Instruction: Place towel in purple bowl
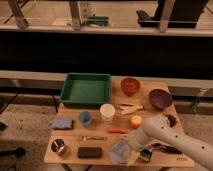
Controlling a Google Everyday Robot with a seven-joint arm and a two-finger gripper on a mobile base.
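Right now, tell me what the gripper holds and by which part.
Cannot be told. The gripper sits at the right side of the towel, near the front edge of the table, but the arm hides the contact.

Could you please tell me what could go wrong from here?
The gripper sits at the towel near the front edge of the table; a weak hold might drop it off. The purple bowl is at the far right, so a low carry could knock the orange ball or wooden utensils between.
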